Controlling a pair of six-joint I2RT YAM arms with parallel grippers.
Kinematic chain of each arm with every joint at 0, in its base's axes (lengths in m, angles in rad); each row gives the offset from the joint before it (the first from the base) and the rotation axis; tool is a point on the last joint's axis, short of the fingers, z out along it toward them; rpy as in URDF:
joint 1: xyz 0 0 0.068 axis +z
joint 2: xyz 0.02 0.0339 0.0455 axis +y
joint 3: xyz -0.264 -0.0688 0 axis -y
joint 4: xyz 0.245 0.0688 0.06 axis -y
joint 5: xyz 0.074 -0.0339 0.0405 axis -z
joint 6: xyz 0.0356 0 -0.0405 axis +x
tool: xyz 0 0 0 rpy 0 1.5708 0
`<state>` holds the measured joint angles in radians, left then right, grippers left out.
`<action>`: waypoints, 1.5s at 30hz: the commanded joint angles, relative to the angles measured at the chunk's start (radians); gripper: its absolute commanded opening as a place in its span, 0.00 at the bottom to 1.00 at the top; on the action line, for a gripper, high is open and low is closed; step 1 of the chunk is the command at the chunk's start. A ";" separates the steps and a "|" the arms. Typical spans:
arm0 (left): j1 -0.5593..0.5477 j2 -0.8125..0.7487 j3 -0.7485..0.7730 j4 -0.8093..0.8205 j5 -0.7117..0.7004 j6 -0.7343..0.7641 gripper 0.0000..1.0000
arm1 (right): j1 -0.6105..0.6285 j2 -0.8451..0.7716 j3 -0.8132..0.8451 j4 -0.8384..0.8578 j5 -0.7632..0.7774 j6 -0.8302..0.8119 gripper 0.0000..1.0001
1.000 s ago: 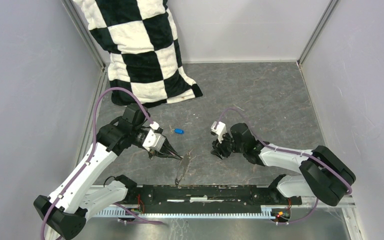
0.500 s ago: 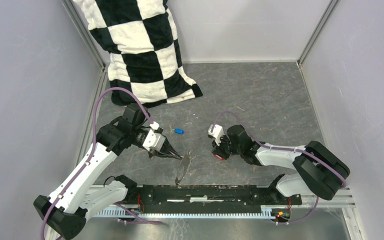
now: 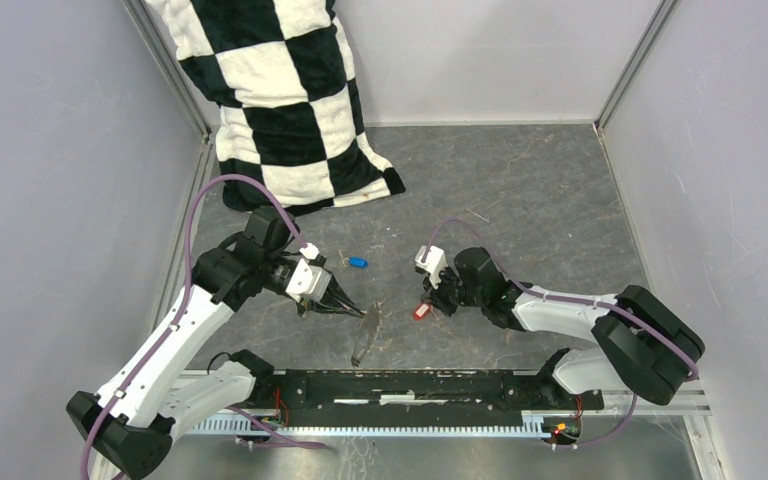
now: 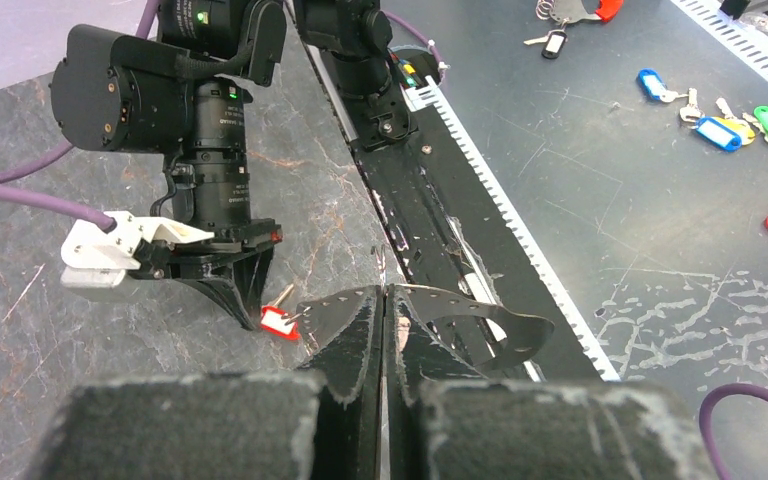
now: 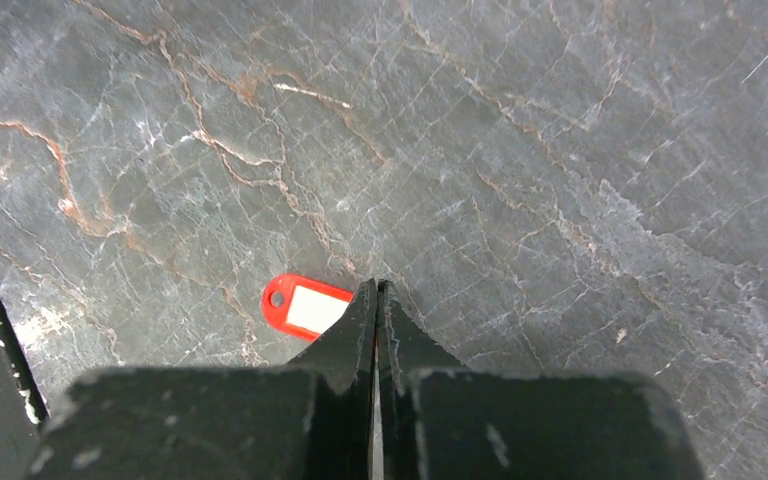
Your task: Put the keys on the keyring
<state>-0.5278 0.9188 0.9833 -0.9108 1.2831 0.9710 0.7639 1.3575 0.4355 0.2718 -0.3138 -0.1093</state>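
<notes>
My left gripper (image 3: 360, 312) is shut on the keyring (image 3: 367, 335), a thin grey hoop that hangs tilted below its fingertips. In the left wrist view (image 4: 385, 292) the hoop shows as a curved band beyond the shut fingers. My right gripper (image 3: 426, 306) is shut on the red key (image 3: 421, 312), a little to the right of the hoop. In the right wrist view (image 5: 376, 287) the red head (image 5: 300, 306) sticks out left of the shut fingertips. The red key also shows in the left wrist view (image 4: 278, 322). The blue key (image 3: 357, 263) lies on the floor behind the left gripper.
A black and white checkered cloth (image 3: 280, 100) hangs at the back left. The black base rail (image 3: 410, 385) runs along the near edge. Grey walls stand on both sides. Several coloured key tags (image 4: 720, 130) lie on a surface beyond the rail.
My right gripper has closed, and the red key shows at its fingertips. The left arm and keyring have hardly moved.
</notes>
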 commanded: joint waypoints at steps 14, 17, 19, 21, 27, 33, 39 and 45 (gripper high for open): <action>0.003 -0.015 0.045 0.010 0.017 -0.033 0.02 | 0.003 -0.030 -0.018 0.033 -0.003 0.013 0.32; 0.003 -0.017 0.045 0.010 0.016 -0.035 0.02 | 0.001 -0.060 -0.023 0.042 -0.014 0.005 0.38; 0.003 -0.018 0.043 0.009 0.016 -0.033 0.02 | -0.007 -0.067 -0.023 0.043 -0.039 0.005 0.39; 0.003 -0.017 0.043 0.009 0.016 -0.032 0.02 | -0.019 -0.066 -0.024 0.047 -0.072 0.010 0.38; 0.003 -0.019 0.045 0.010 0.015 -0.031 0.02 | -0.038 -0.021 -0.026 0.064 -0.135 0.037 0.34; 0.003 -0.017 0.045 0.009 0.015 -0.032 0.02 | -0.038 0.009 -0.020 0.065 -0.145 0.038 0.33; 0.003 -0.013 0.046 0.009 0.018 -0.029 0.02 | -0.037 0.029 -0.016 0.061 -0.125 0.025 0.27; 0.003 -0.015 0.048 0.009 0.021 -0.034 0.02 | -0.037 0.033 -0.011 0.076 -0.103 0.017 0.21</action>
<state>-0.5278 0.9154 0.9886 -0.9108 1.2831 0.9710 0.7303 1.3865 0.4126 0.2989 -0.4297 -0.0772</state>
